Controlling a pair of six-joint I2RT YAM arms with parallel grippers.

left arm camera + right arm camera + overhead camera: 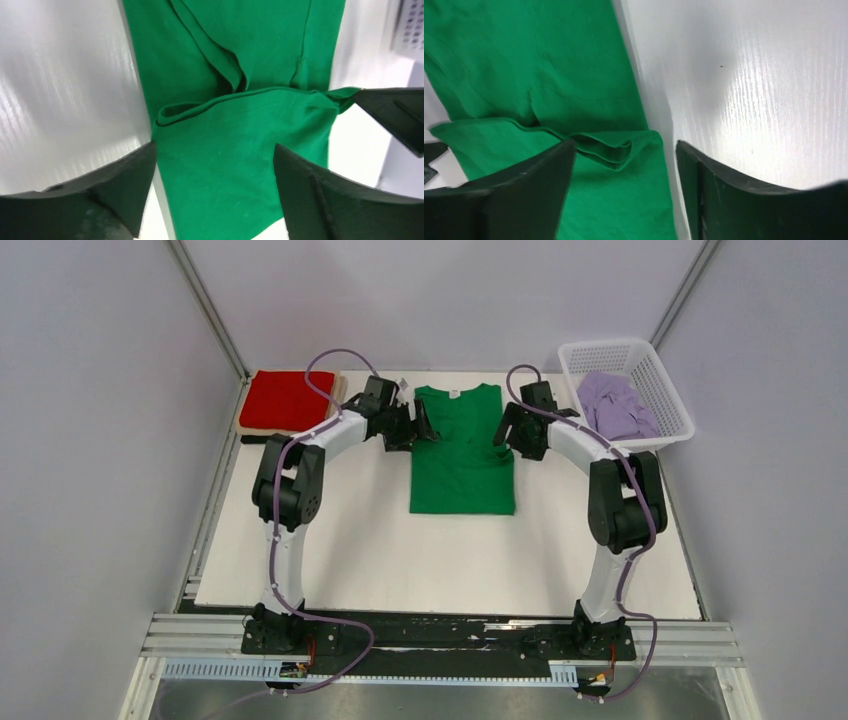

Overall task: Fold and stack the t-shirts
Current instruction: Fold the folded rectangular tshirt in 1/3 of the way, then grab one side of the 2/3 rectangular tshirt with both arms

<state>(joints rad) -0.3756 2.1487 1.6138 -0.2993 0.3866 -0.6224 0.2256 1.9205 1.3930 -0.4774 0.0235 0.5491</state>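
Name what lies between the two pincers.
The green t-shirt lies flat between the left pincer and right pincer, clearest in the top view.

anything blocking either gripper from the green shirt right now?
Nothing visible. The left gripper and right gripper flank the green shirt about halfway down its sides, jaws open. Each wrist view shows the cloth right below the fingers, with nothing in between.
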